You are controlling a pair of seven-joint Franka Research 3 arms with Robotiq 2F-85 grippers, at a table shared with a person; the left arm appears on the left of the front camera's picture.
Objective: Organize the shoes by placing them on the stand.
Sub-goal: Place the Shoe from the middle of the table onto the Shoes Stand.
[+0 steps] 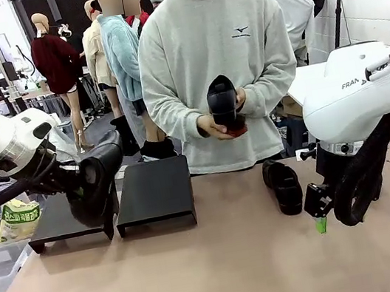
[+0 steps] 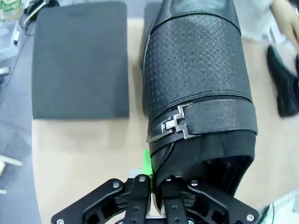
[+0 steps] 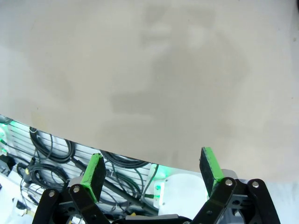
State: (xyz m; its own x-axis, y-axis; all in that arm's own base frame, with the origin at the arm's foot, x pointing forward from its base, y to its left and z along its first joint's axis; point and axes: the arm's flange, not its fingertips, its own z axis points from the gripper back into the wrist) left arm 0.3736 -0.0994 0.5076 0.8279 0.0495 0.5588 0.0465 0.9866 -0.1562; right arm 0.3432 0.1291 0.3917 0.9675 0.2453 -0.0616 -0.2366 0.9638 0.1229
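While I hang at the left of the front view, my left pincer [image 2: 152, 181] is clamped on the heel opening of a black shoe [image 2: 196, 79]. Its textured upper and metal buckle [image 2: 175, 125] run up the middle of the left wrist view, toe towards the top edge. From the front, that shoe hangs at centre left, over the right end of the left stand [image 1: 58, 221]; I cannot tell whether it touches. The right stand [image 1: 154, 190] sits just beside it. At the top centre the person [image 1: 212, 46] grips a second shoe [image 1: 222, 100] upright in both hands [image 1: 210, 125]. Two more shoes [image 1: 284, 185] lie together on the table [image 1: 202, 279], right of centre. My right pincer [image 3: 152, 170] gapes wide, green pads [image 3: 95, 170] well apart, nothing between them, over bare tabletop at lower right.
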